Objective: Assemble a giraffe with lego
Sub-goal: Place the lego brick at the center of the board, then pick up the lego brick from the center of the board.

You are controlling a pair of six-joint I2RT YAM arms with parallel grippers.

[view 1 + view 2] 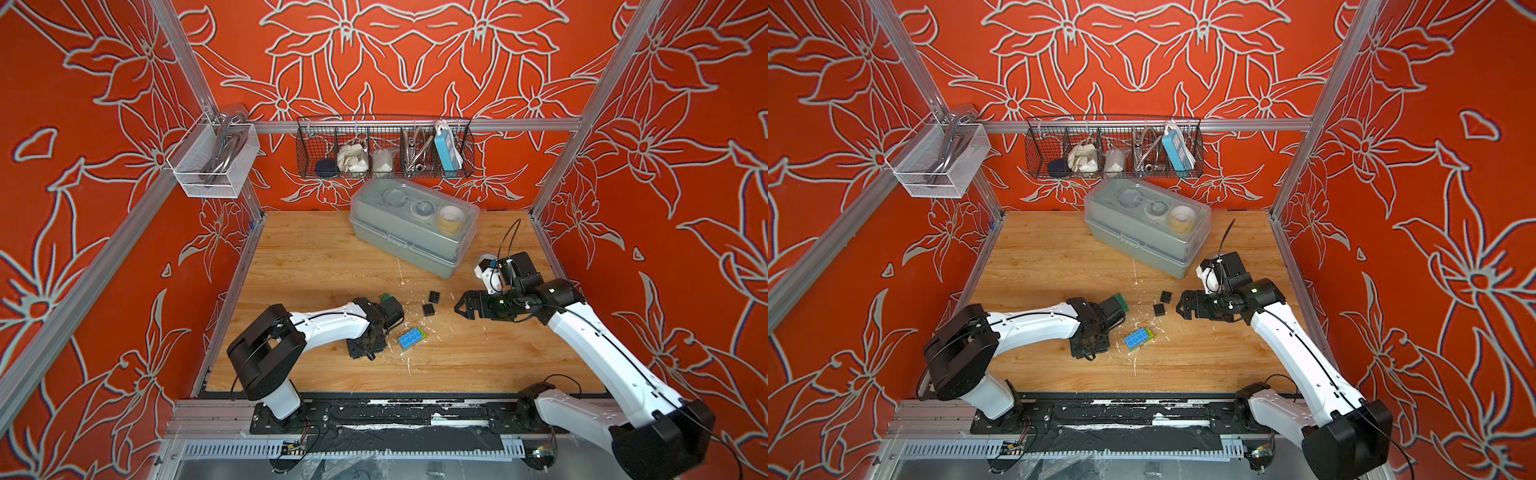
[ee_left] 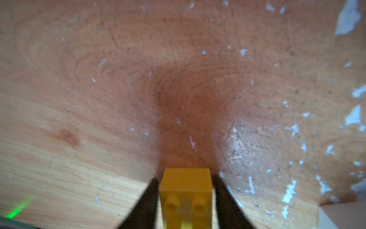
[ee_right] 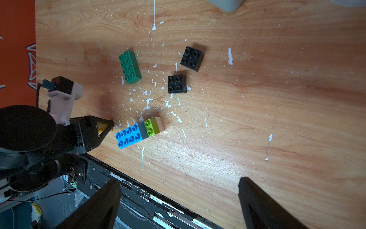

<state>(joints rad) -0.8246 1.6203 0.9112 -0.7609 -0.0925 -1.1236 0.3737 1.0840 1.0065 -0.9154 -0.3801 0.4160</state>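
Observation:
A yellow lego brick (image 2: 186, 184) stands on the wooden table between the fingers of my left gripper (image 2: 185, 178). The jaws are open, with a thin gap showing on one side of the brick. A blue brick joined to lime and pale bricks (image 3: 138, 131) lies just beside that gripper (image 3: 108, 126), and it shows in both top views (image 1: 411, 337) (image 1: 1137, 337). A long dark green brick (image 3: 130, 67) and two black square bricks (image 3: 192, 58) (image 3: 177, 83) lie loose farther back. My right gripper (image 3: 180, 181) hovers open and empty, right of the black bricks (image 1: 428, 309).
A grey lidded plastic box (image 1: 411, 232) sits at the back of the table. A wire basket (image 1: 384, 149) and a white mesh basket (image 1: 212, 162) hang on the frame. White flecks litter the wood. A black rail (image 1: 374, 415) runs along the front edge.

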